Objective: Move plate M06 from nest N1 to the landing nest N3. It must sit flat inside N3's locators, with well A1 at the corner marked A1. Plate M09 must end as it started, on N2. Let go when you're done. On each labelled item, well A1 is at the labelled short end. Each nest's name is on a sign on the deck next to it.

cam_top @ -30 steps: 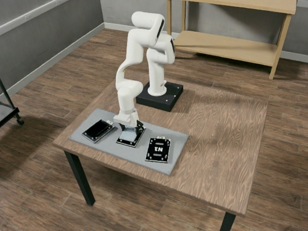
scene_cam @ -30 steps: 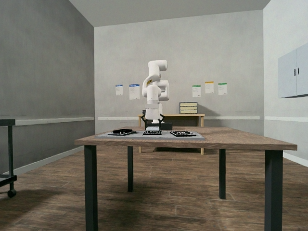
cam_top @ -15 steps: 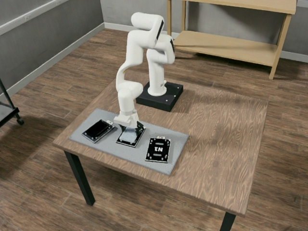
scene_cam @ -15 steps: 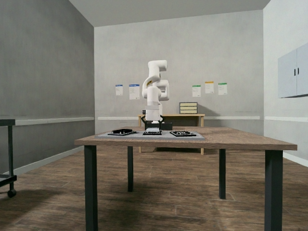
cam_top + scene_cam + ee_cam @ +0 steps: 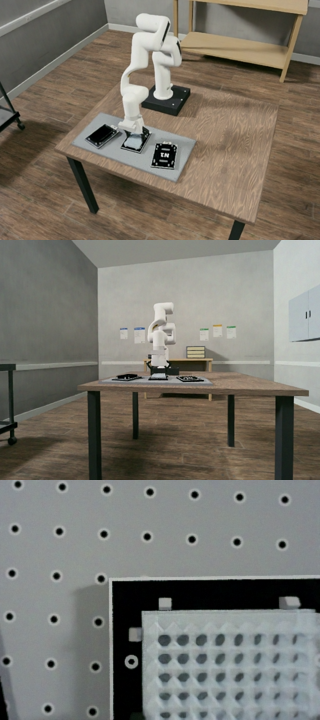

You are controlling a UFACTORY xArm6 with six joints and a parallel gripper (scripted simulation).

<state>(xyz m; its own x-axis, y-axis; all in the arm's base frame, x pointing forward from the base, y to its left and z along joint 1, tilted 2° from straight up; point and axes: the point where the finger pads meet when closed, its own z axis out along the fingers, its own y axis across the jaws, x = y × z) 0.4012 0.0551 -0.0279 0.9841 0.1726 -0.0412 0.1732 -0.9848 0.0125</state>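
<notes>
My gripper point(image 5: 134, 135) point(image 5: 158, 371) is shut on plate M06 point(image 5: 132, 141) point(image 5: 158, 375) point(image 5: 225, 665), a pale translucent well plate. It holds the plate level and very low on the middle black nest point(image 5: 126, 147) point(image 5: 124, 611); I cannot tell whether the plate rests on it. In the wrist view the plate's edges lie just inside the small white locators point(image 5: 164, 603) point(image 5: 134, 634). The fingers themselves are hidden there. Nest N1 point(image 5: 164, 155) point(image 5: 190, 379) on the right is bare and shows its label. The dark plate M09 point(image 5: 101, 134) point(image 5: 126, 376) lies on the left nest.
All three nests sit on a grey perforated deck point(image 5: 113, 155) point(image 5: 50, 555) at the table's front left. The arm's black base point(image 5: 166, 100) stands behind the deck. Small white signs point(image 5: 167, 142) stand at the nests' far ends.
</notes>
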